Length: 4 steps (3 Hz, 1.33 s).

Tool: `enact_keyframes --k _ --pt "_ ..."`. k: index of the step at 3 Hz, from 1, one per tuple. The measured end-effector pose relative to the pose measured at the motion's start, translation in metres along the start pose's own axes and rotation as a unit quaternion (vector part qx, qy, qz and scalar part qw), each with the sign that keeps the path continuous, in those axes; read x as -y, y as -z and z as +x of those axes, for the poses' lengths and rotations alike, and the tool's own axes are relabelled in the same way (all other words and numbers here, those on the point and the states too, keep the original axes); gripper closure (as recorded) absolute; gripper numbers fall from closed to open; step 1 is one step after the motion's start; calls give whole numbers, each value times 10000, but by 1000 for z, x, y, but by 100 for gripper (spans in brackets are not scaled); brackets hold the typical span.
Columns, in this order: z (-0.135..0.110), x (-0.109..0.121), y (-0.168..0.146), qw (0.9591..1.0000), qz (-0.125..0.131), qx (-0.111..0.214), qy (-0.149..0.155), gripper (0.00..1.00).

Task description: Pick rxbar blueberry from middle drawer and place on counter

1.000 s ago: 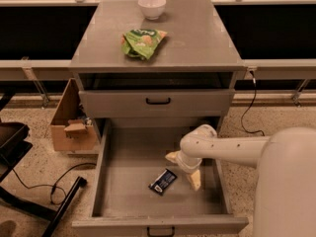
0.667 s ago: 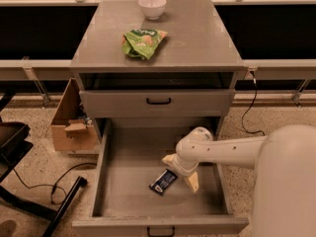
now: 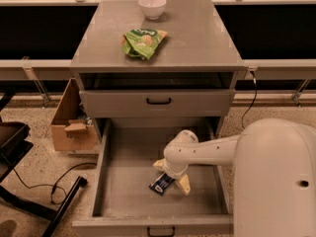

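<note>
The rxbar blueberry (image 3: pixel 161 183), a dark bar with white marks, lies flat on the grey floor of the open middle drawer (image 3: pixel 126 194), near its centre. My gripper (image 3: pixel 171 176) reaches down into the drawer from the right. It sits right over the bar's upper right end, with its yellowish fingers (image 3: pixel 184 184) spread apart on either side of the bar. The white arm hides the drawer's right part. The grey counter (image 3: pixel 197 33) is the cabinet top above.
A green snack bag (image 3: pixel 142 39) and a white bowl (image 3: pixel 152 6) sit on the counter. A shut shallower drawer front with a black handle (image 3: pixel 158 101) is above the open drawer. A cardboard box (image 3: pixel 71 125) and a black stand with a cable (image 3: pixel 34 201) are on the floor at left.
The gripper has moved left and slightly down in the drawer, from beside the bar to over its upper end. The bar has not moved.
</note>
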<state>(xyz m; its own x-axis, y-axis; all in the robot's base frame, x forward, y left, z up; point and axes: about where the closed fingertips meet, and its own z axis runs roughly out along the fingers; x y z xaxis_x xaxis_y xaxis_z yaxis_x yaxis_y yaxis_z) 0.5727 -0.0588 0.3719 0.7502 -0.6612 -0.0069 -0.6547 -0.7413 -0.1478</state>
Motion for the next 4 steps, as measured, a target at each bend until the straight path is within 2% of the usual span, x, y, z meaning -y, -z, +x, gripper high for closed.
enact_keyframes --k 2,3,4 --pt "-9 13 -20 9992 -293 119 229 0" --pt "-12 14 -27 9986 -445 172 247 18" --pt "-12 15 -29 9984 -466 236 206 42"
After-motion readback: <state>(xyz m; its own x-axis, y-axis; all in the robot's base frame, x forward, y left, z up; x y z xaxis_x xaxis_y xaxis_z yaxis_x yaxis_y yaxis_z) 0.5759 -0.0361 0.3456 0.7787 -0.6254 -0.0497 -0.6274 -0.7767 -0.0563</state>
